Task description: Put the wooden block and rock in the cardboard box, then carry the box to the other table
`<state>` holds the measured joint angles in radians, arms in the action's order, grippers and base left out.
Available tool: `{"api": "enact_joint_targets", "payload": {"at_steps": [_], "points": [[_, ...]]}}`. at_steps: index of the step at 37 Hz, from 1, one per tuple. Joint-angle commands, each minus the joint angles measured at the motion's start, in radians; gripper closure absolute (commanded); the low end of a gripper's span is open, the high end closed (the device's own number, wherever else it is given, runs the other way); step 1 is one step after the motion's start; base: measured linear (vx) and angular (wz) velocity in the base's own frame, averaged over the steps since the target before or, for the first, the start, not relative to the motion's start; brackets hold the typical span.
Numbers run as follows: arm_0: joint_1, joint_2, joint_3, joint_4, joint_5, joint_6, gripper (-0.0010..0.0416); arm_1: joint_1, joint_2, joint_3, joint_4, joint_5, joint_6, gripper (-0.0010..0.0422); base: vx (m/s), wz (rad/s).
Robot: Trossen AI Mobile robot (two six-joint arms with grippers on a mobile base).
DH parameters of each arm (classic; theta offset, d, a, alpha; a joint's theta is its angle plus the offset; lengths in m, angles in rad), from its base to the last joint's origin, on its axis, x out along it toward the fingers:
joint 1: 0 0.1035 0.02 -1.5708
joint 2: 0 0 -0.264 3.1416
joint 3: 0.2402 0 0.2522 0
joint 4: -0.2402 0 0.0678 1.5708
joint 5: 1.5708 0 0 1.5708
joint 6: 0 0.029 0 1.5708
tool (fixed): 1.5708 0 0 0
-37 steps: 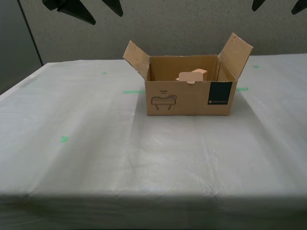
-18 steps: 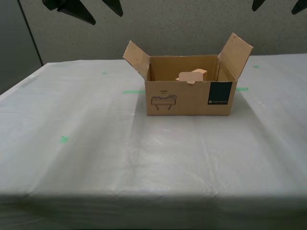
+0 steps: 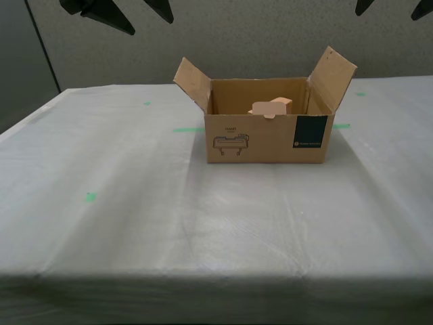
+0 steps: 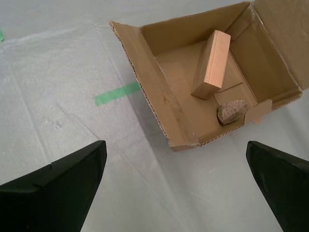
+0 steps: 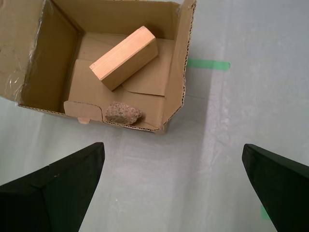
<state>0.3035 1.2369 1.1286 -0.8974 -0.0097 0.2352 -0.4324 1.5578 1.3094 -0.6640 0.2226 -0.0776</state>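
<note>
The cardboard box stands open on the other table, its side flaps spread. Inside, the wooden block lies diagonally and the rock lies by the front wall. The first wrist view shows the same wooden block and rock; the exterior view shows only the block's top. My second gripper hangs open high above the table on the exterior view's left. My first gripper hangs open on the exterior view's right. Neither holds anything.
Green tape marks lie on the wrinkled sheet beside the box, with another green mark nearer the front. A grey partition wall runs behind the table. The table's front edge is close to the camera.
</note>
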Motion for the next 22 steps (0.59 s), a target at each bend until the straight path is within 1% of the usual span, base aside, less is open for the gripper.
{"api": "enact_joint_targets", "payload": {"at_steps": [1, 22], "points": [[0.000, 0.000, 0.000, 0.000, 0.000, 0.003, 0.0007, 0.000, 0.000, 0.001, 0.001, 0.000, -0.001, 0.0016, 0.000, 0.000], [0.000, 0.000, 0.000, 0.000, 0.000, 0.003, 0.0007, 0.000, 0.000, 0.001, 0.001, 0.000, -0.001, 0.0016, 0.000, 0.000]]}}
